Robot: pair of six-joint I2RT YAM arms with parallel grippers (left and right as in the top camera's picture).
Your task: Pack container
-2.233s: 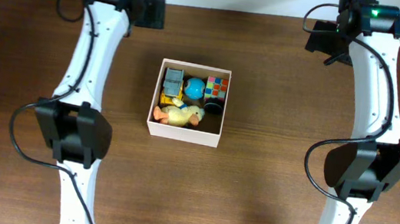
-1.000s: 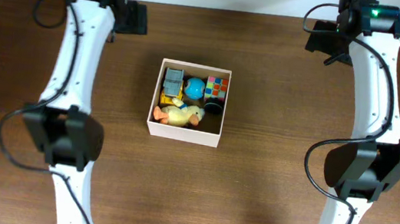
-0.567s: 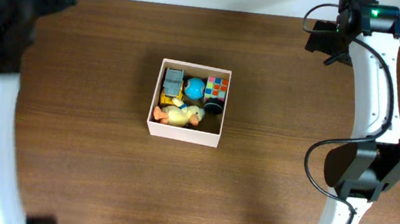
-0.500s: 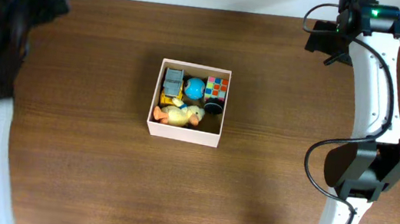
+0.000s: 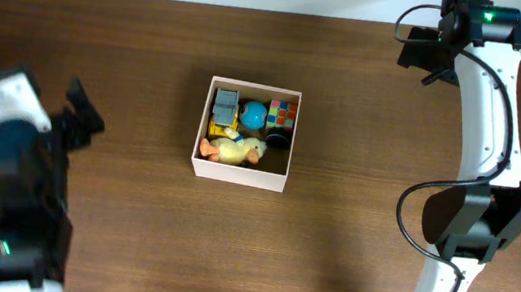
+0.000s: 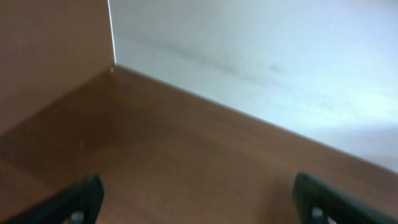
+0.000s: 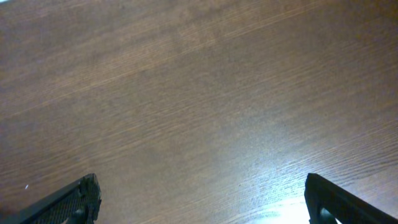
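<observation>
The container [image 5: 237, 174], a white-walled square box, sits at the middle of the table. It holds a yellow duck [image 5: 239, 149], a blue ball [image 5: 253, 115], a coloured cube [image 5: 283, 115] and a grey toy [image 5: 226, 104]. My left gripper [image 5: 84, 114] hangs at the left, well clear of the box. Its wrist view shows the left gripper [image 6: 199, 208] open over bare wood. My right gripper [image 5: 422, 54] is at the back right, and its wrist view shows the right gripper [image 7: 202, 202] open with nothing between its fingers.
A white wall [image 6: 280, 56] rises behind the table's far edge, with a brown panel [image 6: 50, 43] at the left. The folded left arm [image 5: 20, 195] fills the front left corner. The right arm [image 5: 482, 145] runs along the right side.
The left arm has swung away from the back left and now sits folded at the front left. The right arm, the box and the toys have not moved.
</observation>
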